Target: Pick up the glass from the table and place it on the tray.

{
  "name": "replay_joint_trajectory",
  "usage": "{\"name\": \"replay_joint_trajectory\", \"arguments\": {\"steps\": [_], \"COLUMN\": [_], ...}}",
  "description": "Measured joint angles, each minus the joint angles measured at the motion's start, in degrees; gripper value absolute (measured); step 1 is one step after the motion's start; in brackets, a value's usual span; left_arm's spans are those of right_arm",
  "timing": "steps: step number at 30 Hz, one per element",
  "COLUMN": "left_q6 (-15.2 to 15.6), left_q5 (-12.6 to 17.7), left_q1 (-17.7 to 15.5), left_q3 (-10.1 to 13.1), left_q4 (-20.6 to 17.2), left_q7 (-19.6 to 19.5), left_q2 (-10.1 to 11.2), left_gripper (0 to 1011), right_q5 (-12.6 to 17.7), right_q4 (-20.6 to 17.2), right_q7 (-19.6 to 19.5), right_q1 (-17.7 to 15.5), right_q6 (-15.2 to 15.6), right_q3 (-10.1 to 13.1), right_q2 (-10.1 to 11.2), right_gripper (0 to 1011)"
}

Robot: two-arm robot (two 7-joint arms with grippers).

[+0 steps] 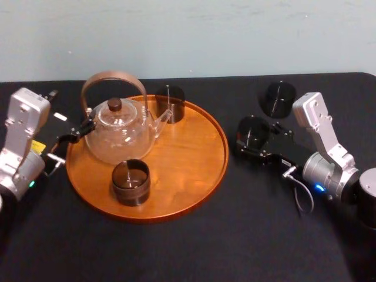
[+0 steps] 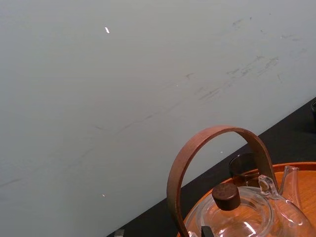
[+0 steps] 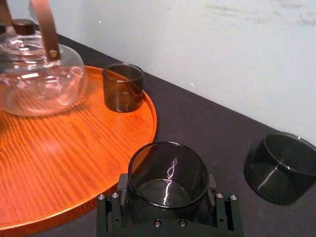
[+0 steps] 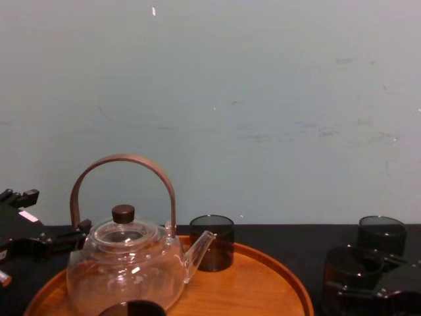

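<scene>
the fingers [image 3: 122,187] of the right gripper [image 3: 168,191] are closed against the lower wall of the dark smoked glass [image 3: 168,165], one on each side. the glass is held upright between them, open mouth up. whether its base rests on the black table [image 3: 207,128] or is just clear of it cannot be told. the held glass is found just beside the right rim of the tray [image 1: 218,158], not yet over it.

the glass is judged light, stiff, slick-walled and fragile. a low, even hold around the body is suited, with no more than a moderate squeeze.

on the tray, bare wood is seen to the right of the teapot [image 1: 120,129], between a rear glass [image 1: 170,103] and a front glass [image 1: 130,182]. another glass [image 1: 277,98] stands on the table behind the held one. the left gripper [image 1: 73,136] is parked at the tray's left edge, beside the teapot.
</scene>
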Motion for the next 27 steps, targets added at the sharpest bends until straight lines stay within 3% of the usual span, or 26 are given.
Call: {"name": "replay_joint_trajectory", "arguments": {"steps": [15, 27], "left_q6": [0.0, 0.0], "left_q5": [0.0, 0.0], "left_q1": [0.0, 0.0], "left_q3": [0.0, 0.0], "left_q4": [0.0, 0.0], "left_q7": [0.0, 0.0], "left_q2": [0.0, 0.0], "left_gripper": [1010, 1009], "right_q5": [-0.9, -1.5], "right_q4": [-7.7, -9.1], "right_q7": [0.7, 1.7], "right_q1": [-2.1, -0.9], "right_q6": [2.1, 3.1], "right_q3": [-1.0, -3.5], "right_q2": [0.9, -0.2], "right_gripper": [913, 913]}}
